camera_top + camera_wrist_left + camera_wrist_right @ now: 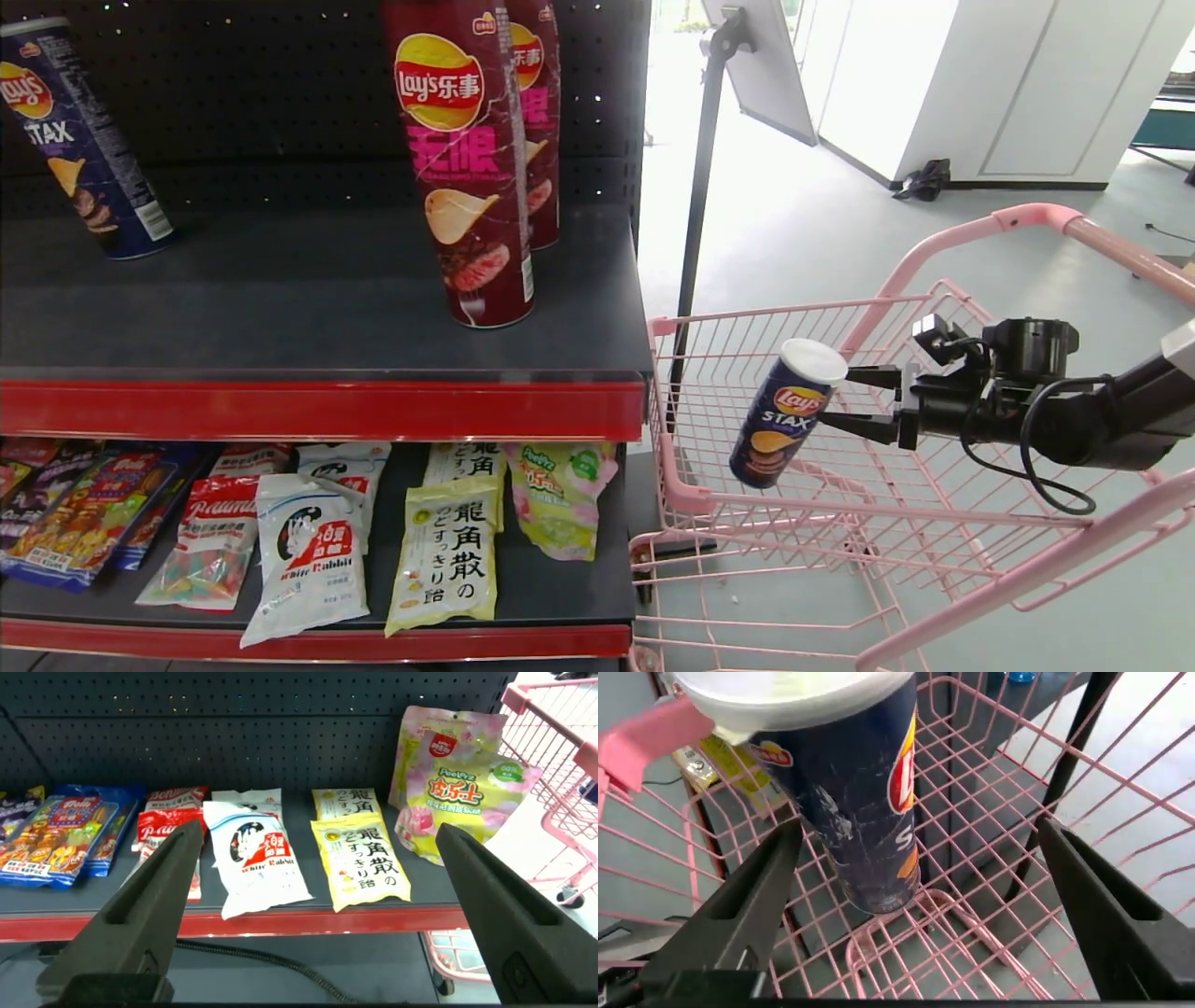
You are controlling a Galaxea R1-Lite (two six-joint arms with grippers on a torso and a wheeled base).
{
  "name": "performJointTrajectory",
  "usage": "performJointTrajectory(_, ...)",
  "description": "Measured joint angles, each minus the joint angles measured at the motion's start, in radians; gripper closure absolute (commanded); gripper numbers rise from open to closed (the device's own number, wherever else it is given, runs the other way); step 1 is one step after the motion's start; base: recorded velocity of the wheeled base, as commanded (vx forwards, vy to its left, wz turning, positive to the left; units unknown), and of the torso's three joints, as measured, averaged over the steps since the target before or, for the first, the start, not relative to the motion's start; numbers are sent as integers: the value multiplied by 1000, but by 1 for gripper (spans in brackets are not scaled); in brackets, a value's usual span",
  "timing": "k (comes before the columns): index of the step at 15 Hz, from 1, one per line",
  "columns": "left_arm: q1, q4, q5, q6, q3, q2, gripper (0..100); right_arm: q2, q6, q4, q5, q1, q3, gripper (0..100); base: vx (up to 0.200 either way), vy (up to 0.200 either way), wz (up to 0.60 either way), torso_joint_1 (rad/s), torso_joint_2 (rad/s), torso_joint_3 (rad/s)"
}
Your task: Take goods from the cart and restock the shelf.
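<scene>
The blue chip can (pixel 787 415) (pixel 859 812) sits tilted inside the pink cart (pixel 686 495), white lid uppermost, base low against the wire mesh. The right gripper (pixel 836 397) (pixel 917 826) is level with the can's upper part, jaws spread wider than the can; contact cannot be confirmed. On the upper shelf (pixel 327 280) beside the cart, two tall red chip cans (pixel 471 168) stand one behind the other, with another blue can (pixel 79 140) at the far left. The lower shelf (pixel 560 579) holds flat snack bags (pixel 448 551) in a row. The left gripper (pixel 318 829) is in front of this shelf, jaws apart, holding nothing.
</scene>
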Motion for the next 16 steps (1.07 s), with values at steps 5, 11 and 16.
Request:
performJointTrajectory(5,0,0,0,0,0,0,0,69,5,-3,-3,52,-40,0,0,0,0,0,0,0)
performJointTrajectory(11,0,0,0,0,0,0,0,116,51,-4,-3,140,-70,0,0,0,0,0,0,0)
performJointTrajectory(16,0,0,0,0,0,0,0,141,84,-3,-3,168,-147,0,0,0,0,0,0,0)
